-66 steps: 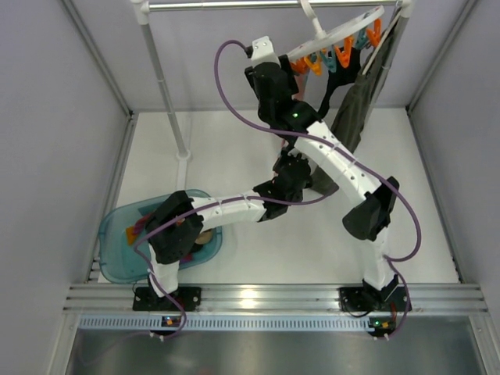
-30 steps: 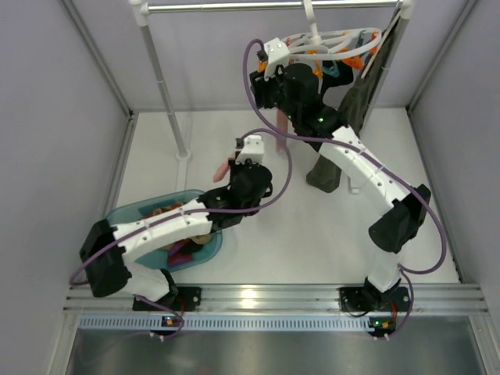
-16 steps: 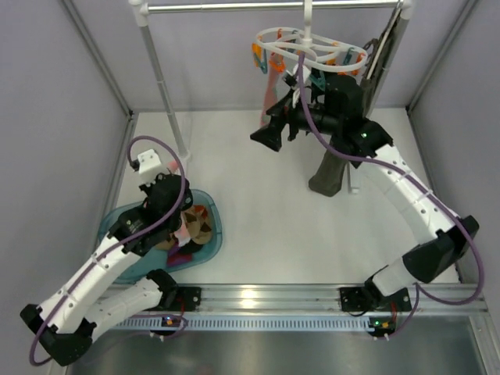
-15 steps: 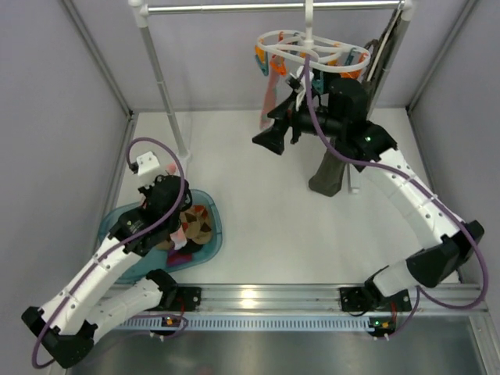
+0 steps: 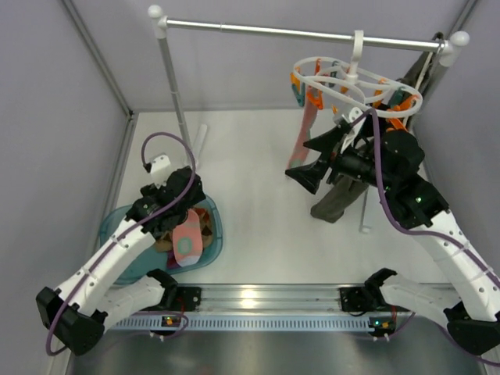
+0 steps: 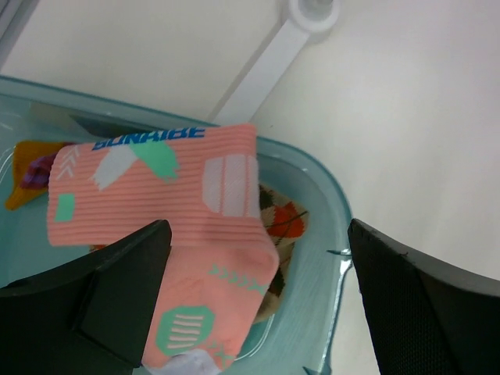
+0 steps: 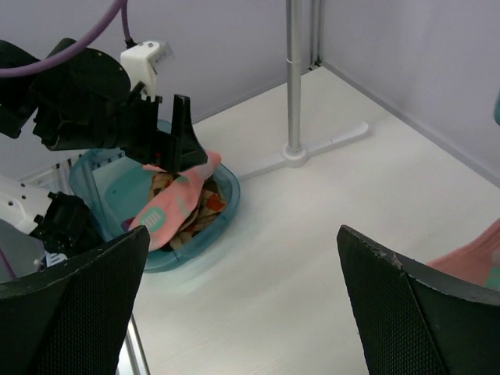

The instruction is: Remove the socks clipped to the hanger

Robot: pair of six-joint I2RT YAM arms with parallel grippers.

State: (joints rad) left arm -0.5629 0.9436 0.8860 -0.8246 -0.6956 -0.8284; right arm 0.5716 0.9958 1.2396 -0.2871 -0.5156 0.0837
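The salmon-pink fabric sock with teal and white patterning [image 6: 180, 211] lies flat across the pile in the translucent teal plastic basin [image 5: 109, 234], which sits on the near left of the white tabletop [image 5: 258, 211]. Under it I can see a brown and orange patterned sock [image 6: 285, 223], and an orange and maroon sock [image 6: 27, 168] at the basin's left end. My left gripper [image 6: 255, 230] hangs right above the basin with its fingers spread wide on either side of the salmon-pink sock, holding nothing. At the far right, the white plastic oval hanger with orange and teal clips [image 5: 350, 74] hooks over the metal rail [image 5: 258, 30]. A second pink sock [image 5: 303, 144] dangles limp from a clip on the hanger's left edge. A long dark olive garment [image 5: 337, 199] hangs just right of that sock and reaches down to the tabletop. My right gripper [image 5: 314, 158] is raised just beside the dangling sock, jaws apart and empty. In my right wrist view that sock shows only at the right edge, outside the fingers. I cannot tell whether a finger touches it.
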